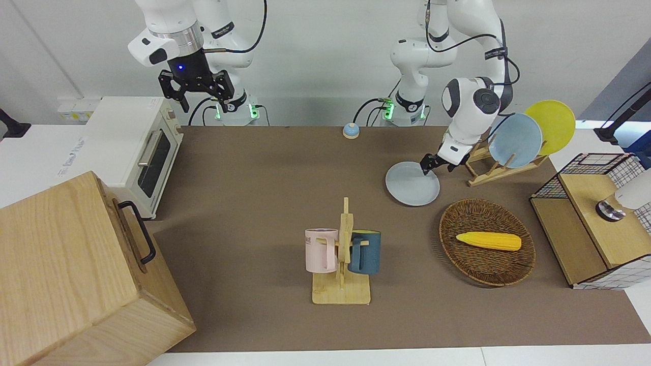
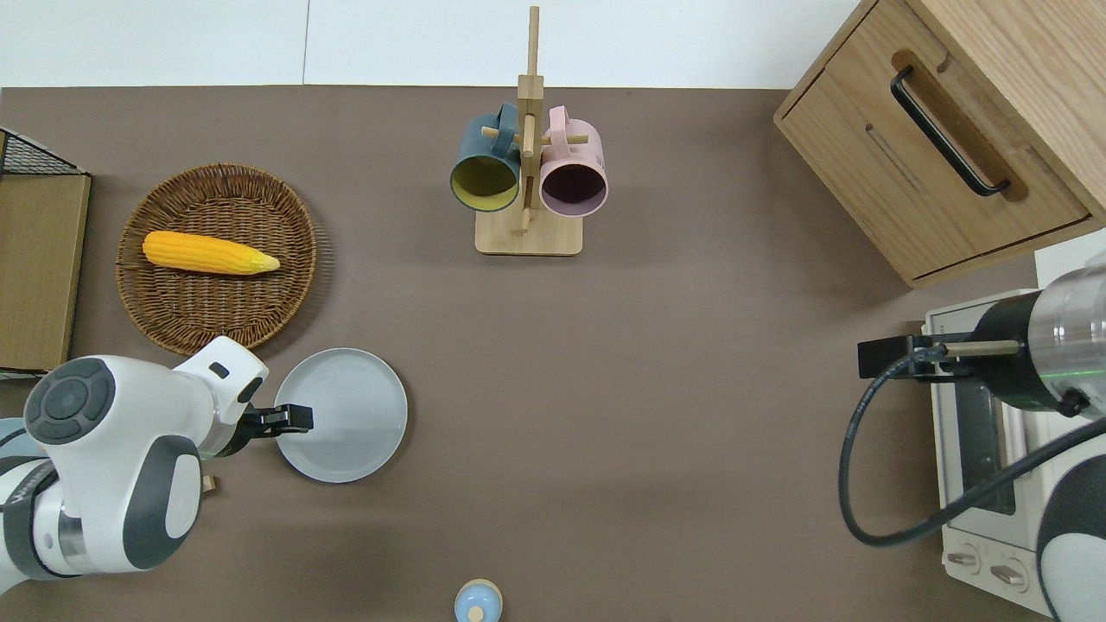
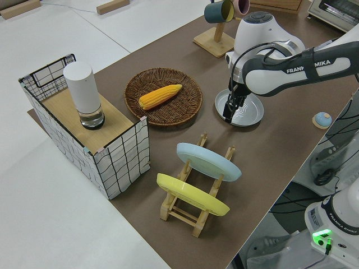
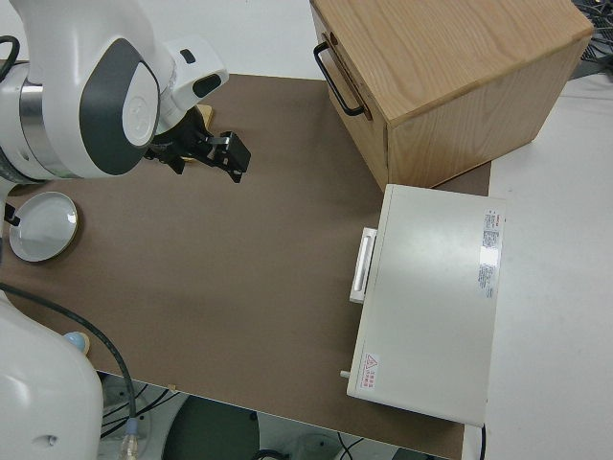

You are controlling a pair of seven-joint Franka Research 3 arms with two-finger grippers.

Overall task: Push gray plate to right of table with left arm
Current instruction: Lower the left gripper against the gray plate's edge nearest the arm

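The table [image 2: 657,432] is the widest thing here, a brown matte top with white edges. At my right arm's end sit a wooden cabinet [image 2: 950,130] with a black handle and, nearer to me, a white toaster oven [image 2: 976,449]. My right arm is parked; its end effector [image 1: 196,91] hangs with its fingers spread.

At my left arm's end, a wire-sided box [image 3: 84,134] holds a white cylinder [image 3: 84,95]. Next to it lies a wicker basket [image 2: 164,302] with a corn cob [image 2: 210,253] in it. A wooden plate rack [image 3: 193,210] holds a sky-blue plate [image 3: 207,161] and a yellow plate [image 3: 190,195], both on edge. Toward the middle of the table and farther from me stands a mug tree [image 2: 528,173] bearing a dark teal mug [image 2: 486,168] and a pink mug [image 2: 573,173].

The gray plate [image 2: 350,415] lies flat, face up, nearer to me than the basket and just beside it. Being round, it has no long axis and points no way.

My left arm [image 2: 112,466] reaches to it; my left end effector [image 2: 294,419] is at the plate's rim on the side toward my left arm's end of the table, low but still a little above it. Whether its fingers are spread or pressed together I cannot tell.

A small blue knob-shaped object [image 2: 478,602] sits close to me near the table's edge.
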